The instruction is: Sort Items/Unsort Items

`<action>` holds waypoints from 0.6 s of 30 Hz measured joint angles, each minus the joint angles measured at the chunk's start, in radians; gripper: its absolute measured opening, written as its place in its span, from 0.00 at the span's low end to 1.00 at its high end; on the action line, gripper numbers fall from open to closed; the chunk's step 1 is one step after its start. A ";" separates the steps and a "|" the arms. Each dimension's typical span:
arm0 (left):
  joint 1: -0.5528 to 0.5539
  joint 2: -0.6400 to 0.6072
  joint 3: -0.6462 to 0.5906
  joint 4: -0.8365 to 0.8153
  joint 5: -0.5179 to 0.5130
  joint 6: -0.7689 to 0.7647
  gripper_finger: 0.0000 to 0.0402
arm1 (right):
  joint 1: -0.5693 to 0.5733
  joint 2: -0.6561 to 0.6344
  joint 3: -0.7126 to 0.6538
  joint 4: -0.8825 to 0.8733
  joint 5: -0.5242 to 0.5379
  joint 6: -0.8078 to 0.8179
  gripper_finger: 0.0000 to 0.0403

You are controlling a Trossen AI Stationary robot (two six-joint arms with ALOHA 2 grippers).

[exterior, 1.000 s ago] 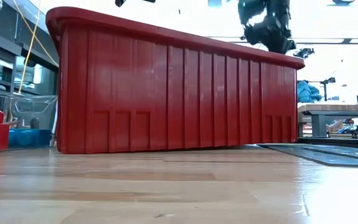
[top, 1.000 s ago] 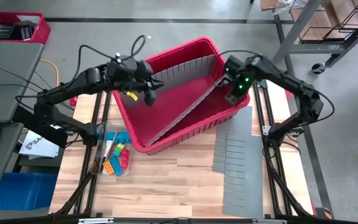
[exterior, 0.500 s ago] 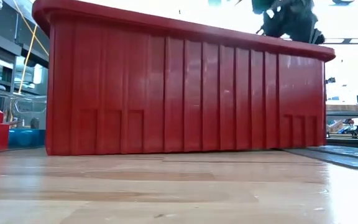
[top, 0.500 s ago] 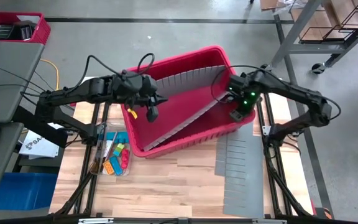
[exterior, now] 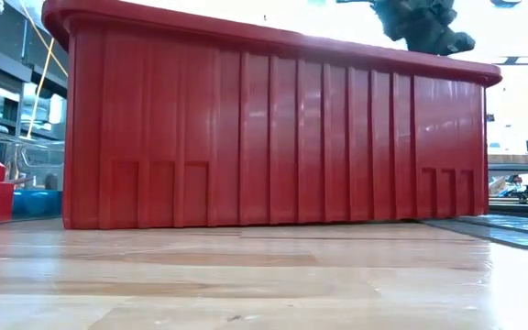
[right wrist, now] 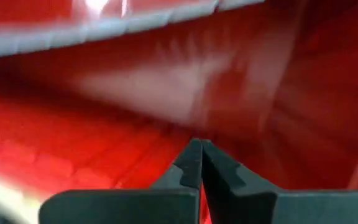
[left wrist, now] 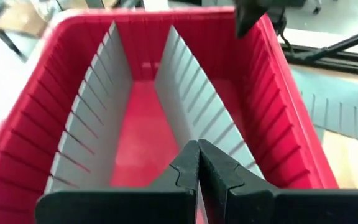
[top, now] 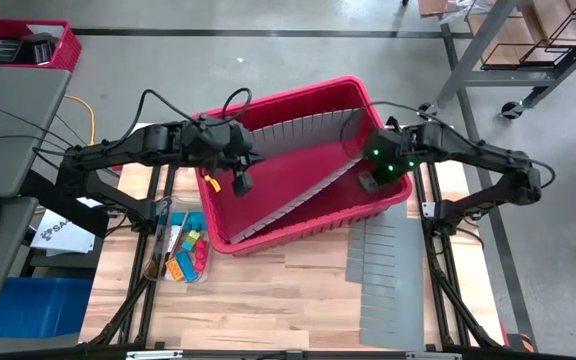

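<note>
Red bin [top: 313,225] fills mid-frame; both pinched-shut, empty tools, left [top: 242,184] and right [top: 366,183], sit inside its rims. The high view shows items [top: 186,252] lower left on the worktop [top: 268,300].

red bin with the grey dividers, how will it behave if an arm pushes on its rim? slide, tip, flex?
The red bin probably slides rather than tips: the low view shows a wide flat base on smooth wood. It looks light, since its compartments appear empty in the left wrist view. The thin grey dividers stand askew and may shift or flex. Ribbed walls suggest fair stiffness.
</note>
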State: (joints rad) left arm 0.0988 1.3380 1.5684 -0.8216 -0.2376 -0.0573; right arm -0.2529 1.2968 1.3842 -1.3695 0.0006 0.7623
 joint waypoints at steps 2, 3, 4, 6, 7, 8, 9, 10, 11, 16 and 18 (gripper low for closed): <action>0.004 0.000 0.000 0.028 -0.008 0.016 0.01 | -0.021 0.001 0.000 0.015 0.055 0.021 0.00; 0.007 0.000 0.000 0.038 -0.010 0.016 0.01 | -0.030 0.005 0.000 0.008 0.063 0.023 0.00; 0.009 0.000 0.000 0.048 -0.010 0.015 0.01 | -0.039 0.008 0.000 -0.011 0.056 0.021 0.00; 0.012 0.000 0.000 0.060 -0.010 0.008 0.01 | -0.038 0.012 -0.018 -0.050 0.031 0.014 0.00; 0.010 0.000 0.000 0.058 -0.009 0.005 0.01 | -0.031 0.011 -0.035 -0.075 0.008 0.011 0.00; 0.007 0.000 0.000 0.057 -0.010 -0.006 0.01 | -0.020 0.011 -0.055 -0.099 -0.019 0.012 0.00; 0.003 0.000 -0.001 0.056 -0.010 -0.017 0.01 | -0.004 0.011 -0.075 -0.112 -0.047 0.018 0.00; -0.002 0.000 0.000 0.054 -0.010 -0.028 0.01 | 0.015 0.011 -0.098 -0.116 -0.074 0.024 0.00; -0.009 0.000 -0.001 0.049 -0.009 -0.037 0.01 | 0.037 0.011 -0.118 -0.112 -0.086 0.030 0.00; -0.049 0.000 -0.001 -0.004 -0.011 -0.047 0.01 | 0.138 0.009 -0.148 -0.062 -0.173 0.115 0.00; -0.062 0.000 -0.001 -0.022 -0.011 -0.054 0.01 | 0.160 0.005 -0.124 -0.007 -0.220 0.153 0.00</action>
State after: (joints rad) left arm 0.0367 1.3376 1.5677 -0.8439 -0.2485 -0.1114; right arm -0.0925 1.3022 1.2606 -1.3763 -0.2194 0.9149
